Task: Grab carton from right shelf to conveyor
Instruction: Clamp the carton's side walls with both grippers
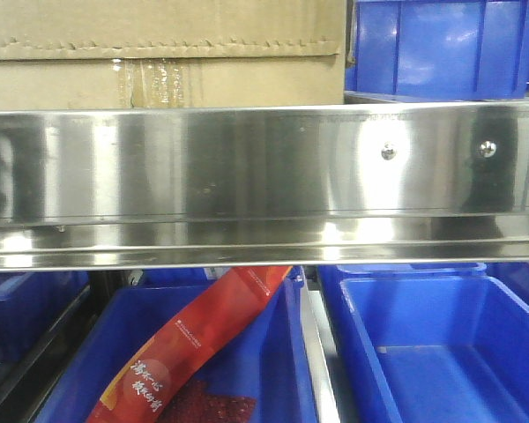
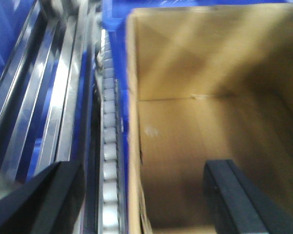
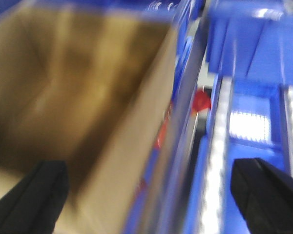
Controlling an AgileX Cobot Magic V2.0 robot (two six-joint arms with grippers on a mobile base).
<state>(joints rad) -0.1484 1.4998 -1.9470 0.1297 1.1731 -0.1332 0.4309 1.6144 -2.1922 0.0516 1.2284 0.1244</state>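
Where you face the shelf [image 1: 247, 256] head-on, carton [image 1: 159, 79]: top left on the upper level, its base hidden from you behind the rail [image 1: 203, 167].
Front, tape [image 1: 150, 84]: clear yellowish strip running down the carton's face, below the perforated flap edge.
Front, rail: wide, mirror-bright steel, spanning the whole width of your view.
Front, bolts [image 1: 388, 152]: two, round, on the right part of the rail.
Front, upper bin [image 1: 441, 44]: blue, just right of the carton.
Front, lower bins [image 1: 423, 352]: blue, under the rail; you see three, the left one cut off by the frame.
Front, red bag [image 1: 203, 344]: lies slanted in the middle lower bin, its top end under the rail.
Left wrist, carton: seen from above, open-topped, filling the right of your view.
Left wrist, left gripper [image 2: 139, 170]: jaws spread wide, astride the carton's side wall; one finger inside the box, the other outside it; neither finger is on the wall.
Left wrist, rollers [image 2: 110, 146]: one row of small pale rollers, near the carton's wall on its outer side.
Left wrist, steel bars [image 2: 49, 107]: several, parallel, further out than the rollers.
Right wrist, carton: blurred, on the left of your view, open interior showing.
Right wrist, right gripper [image 3: 150, 168]: jaws spread wide, astride the carton's other side wall; one finger over the box interior, the other outside, over blue and white track.
Right wrist, red patch [image 3: 201, 101]: small, beyond the carton's wall; too blurred for you to name.
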